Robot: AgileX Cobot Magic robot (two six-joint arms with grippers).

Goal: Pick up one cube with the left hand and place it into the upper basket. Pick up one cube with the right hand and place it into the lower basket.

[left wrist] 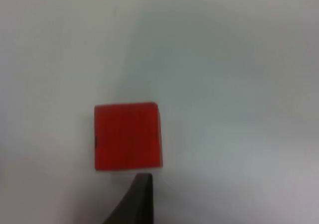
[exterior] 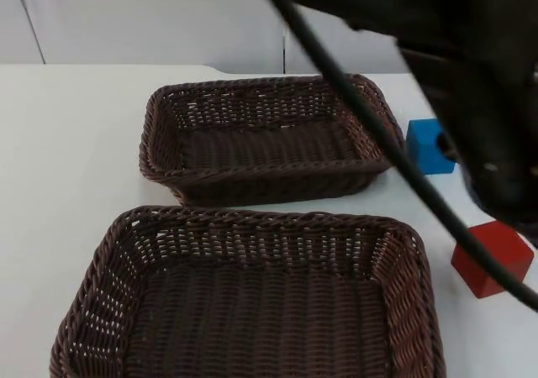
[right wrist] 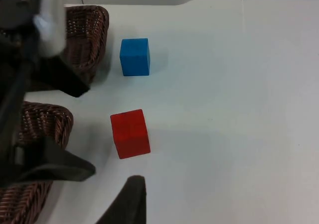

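A red cube (exterior: 492,256) lies on the white table right of the lower basket (exterior: 252,227). A blue cube (exterior: 429,145) lies further back, right of the upper basket (exterior: 160,126). My left arm reaches across over the baskets, and its gripper (exterior: 496,189) hangs above the red cube. The right wrist view shows the left gripper (right wrist: 88,130) open beside the red cube (right wrist: 129,133), its two black fingers spread wide, with the blue cube (right wrist: 134,57) beyond. In the left wrist view the red cube (left wrist: 127,136) sits just past a fingertip (left wrist: 142,194). My right gripper's fingertip (right wrist: 130,199) is held back from both cubes.
Both brown wicker baskets hold nothing. The left arm hides the table's back right part. Bare white table stretches to the right of the cubes (right wrist: 239,109) and left of the baskets (exterior: 59,160).
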